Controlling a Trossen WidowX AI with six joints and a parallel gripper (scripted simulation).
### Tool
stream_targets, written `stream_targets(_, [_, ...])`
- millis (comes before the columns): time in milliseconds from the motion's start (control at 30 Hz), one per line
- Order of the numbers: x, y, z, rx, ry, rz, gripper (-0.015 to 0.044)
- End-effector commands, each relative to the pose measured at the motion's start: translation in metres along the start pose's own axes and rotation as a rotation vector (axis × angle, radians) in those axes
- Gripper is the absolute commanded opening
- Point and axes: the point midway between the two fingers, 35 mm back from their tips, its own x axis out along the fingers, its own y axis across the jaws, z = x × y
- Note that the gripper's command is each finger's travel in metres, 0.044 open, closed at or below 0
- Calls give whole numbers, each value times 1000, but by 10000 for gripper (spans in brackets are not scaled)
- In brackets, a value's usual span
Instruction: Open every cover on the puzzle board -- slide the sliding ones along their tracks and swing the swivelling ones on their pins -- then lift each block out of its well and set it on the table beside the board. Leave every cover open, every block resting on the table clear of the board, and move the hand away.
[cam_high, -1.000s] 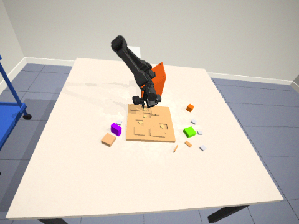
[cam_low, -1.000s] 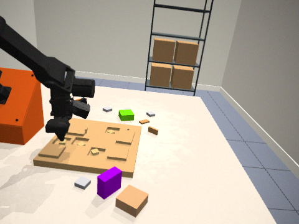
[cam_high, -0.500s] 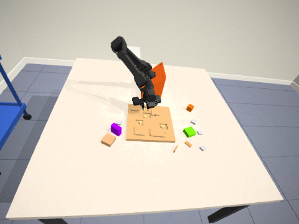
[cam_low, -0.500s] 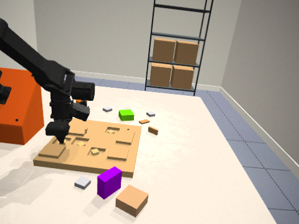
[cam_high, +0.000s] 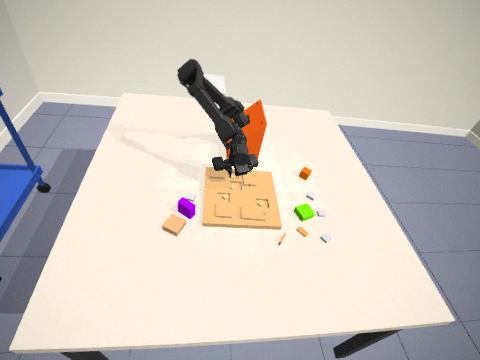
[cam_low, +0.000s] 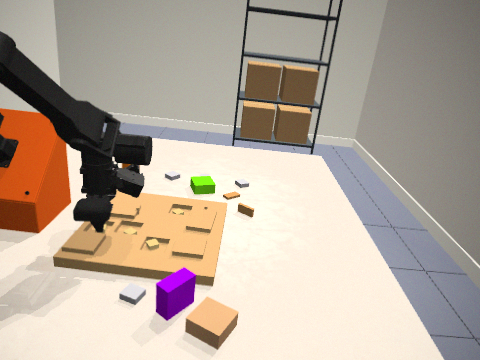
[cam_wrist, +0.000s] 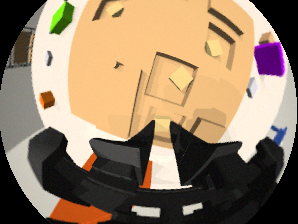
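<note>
While gripper (cam_low: 98, 226) dips into puzzle board (cam_low: 210, 260) well nr orange stand (cam_low: 35, 165), fingers narrow, grasp unconfirmed; we judge block lift-out next.

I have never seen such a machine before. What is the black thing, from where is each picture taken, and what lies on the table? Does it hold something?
The black thing is a robot arm with several joints. At its end is a gripper with two jaws that pinch things.

One picture looks down on the whole table. The second looks from the side, with a shelf rack of boxes behind. The round picture comes from a camera on the arm's wrist, looking past the jaws.

On the table lies a tan puzzle board with covers and wells. Beside it sit a purple block, a green block, an orange block, a tan block and small grey and tan pieces.

The jaws are down at the board's corner, partly closed, holding nothing.
</note>
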Motion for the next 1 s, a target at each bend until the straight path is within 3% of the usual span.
stream_targets(0, [0,0,0,2,0,0,84])
stream_targets(967, [-30,1,1,-3,0,1,80])
